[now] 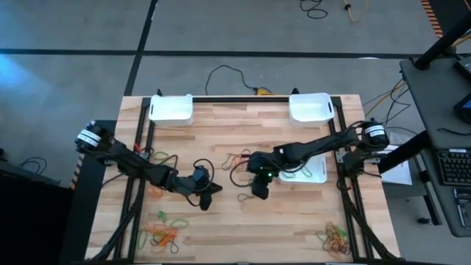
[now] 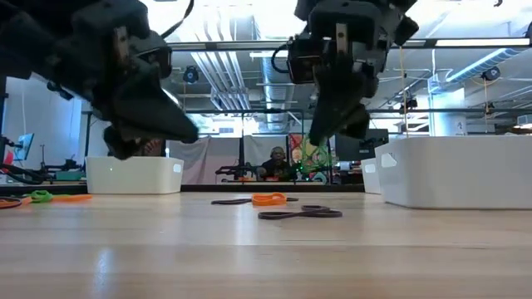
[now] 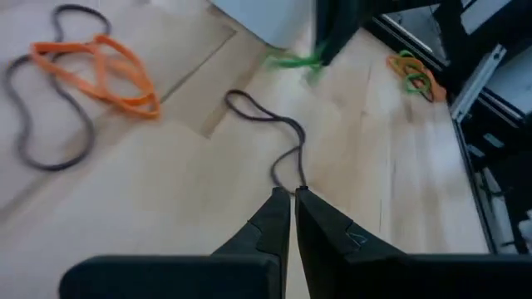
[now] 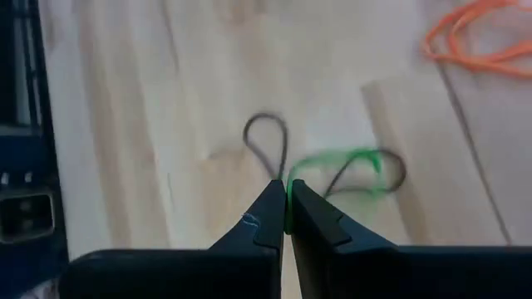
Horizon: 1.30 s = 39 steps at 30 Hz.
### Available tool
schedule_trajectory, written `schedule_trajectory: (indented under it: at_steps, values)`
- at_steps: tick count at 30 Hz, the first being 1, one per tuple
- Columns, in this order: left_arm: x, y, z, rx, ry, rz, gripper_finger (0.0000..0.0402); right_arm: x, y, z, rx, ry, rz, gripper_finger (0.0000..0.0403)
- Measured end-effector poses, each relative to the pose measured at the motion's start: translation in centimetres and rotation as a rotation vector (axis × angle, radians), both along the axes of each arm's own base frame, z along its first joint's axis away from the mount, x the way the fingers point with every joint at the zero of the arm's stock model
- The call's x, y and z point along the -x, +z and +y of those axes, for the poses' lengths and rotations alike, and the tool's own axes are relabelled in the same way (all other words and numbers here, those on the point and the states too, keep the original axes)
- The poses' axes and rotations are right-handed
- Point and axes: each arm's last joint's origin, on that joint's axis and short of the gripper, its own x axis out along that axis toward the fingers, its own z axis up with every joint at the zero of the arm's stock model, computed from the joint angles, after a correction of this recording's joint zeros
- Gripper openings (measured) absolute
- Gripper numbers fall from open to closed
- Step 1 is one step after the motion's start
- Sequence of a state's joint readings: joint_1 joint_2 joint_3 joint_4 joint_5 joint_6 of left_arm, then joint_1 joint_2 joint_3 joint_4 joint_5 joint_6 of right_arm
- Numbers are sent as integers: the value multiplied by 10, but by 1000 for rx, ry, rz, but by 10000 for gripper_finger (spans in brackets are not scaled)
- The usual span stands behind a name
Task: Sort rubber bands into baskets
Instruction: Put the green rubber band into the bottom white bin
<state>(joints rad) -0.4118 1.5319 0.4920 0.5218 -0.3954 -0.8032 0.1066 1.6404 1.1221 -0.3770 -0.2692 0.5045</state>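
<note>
My right gripper (image 1: 259,193) hangs above the table's middle, shut on a green rubber band (image 4: 349,158); the band also shows in the low view (image 2: 312,154). A dark rubber band (image 2: 299,213) lies flat on the wood below it. My left gripper (image 3: 291,193) is shut, its tips in the air to the left of that dark band (image 3: 266,124). In the low view my left gripper (image 2: 187,133) is above the table. Orange bands (image 1: 235,158) lie nearby. Three white baskets (image 1: 315,175) stand at the far left (image 1: 171,108), the far right (image 1: 309,107) and under my right arm. My right gripper pinches the green band (image 4: 288,184) between its two fingertips, coming from above and pointing down. The band hangs below the tips (image 2: 309,159), slack and clear of the table. My left gripper: its shut tips do not touch the dark band's end (image 3: 287,170).
Piles of mixed bands lie near the front left (image 1: 165,234) and front right (image 1: 335,237), with more bands at the left (image 1: 158,157). Black frame rails run along the table's sides (image 1: 132,191). Bare wood lies between the two far baskets.
</note>
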Motion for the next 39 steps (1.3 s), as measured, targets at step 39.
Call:
schedule_trajectory:
  at_steps: [39]
  values:
    - [-54,-35,7,53,28,102,6,130,-6,-39,155,-590,387,9]
